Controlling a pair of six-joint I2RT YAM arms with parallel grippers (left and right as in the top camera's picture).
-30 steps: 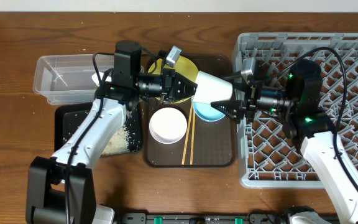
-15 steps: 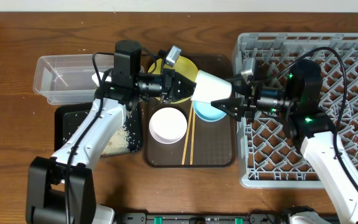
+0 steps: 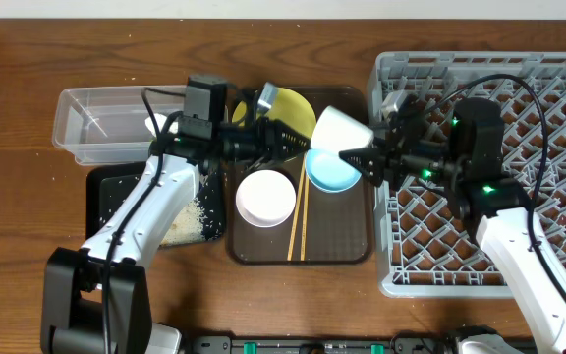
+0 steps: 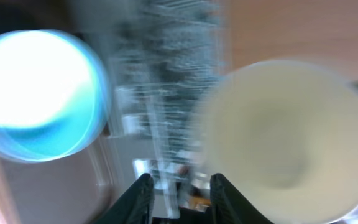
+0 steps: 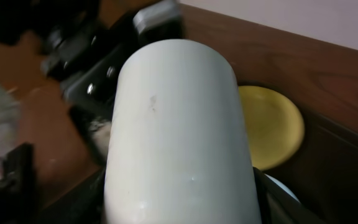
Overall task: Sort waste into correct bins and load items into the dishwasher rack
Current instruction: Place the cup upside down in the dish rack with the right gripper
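**Overhead view.** The right arm's fingers (image 3: 366, 160) clamp the base end of the small white cup (image 3: 342, 129). The cup is tilted above the brown tray (image 3: 342, 236) near its 2 o'clock corner, mouth toward 10 o'clock. The left arm's fingers (image 4: 143, 198) stand narrowly apart and empty, facing the cup's mouth. On the tray, the light blue bowl (image 3: 328, 175) sits at 3 o'clock, the white bowl (image 3: 265, 197) at 8 o'clock, the yellow plate (image 3: 291, 104) at 12 o'clock and the chopsticks (image 3: 298, 221) toward 6 o'clock. The dishwasher rack (image 3: 519, 79) occupies the 3 o'clock side of the table (image 3: 18, 226).
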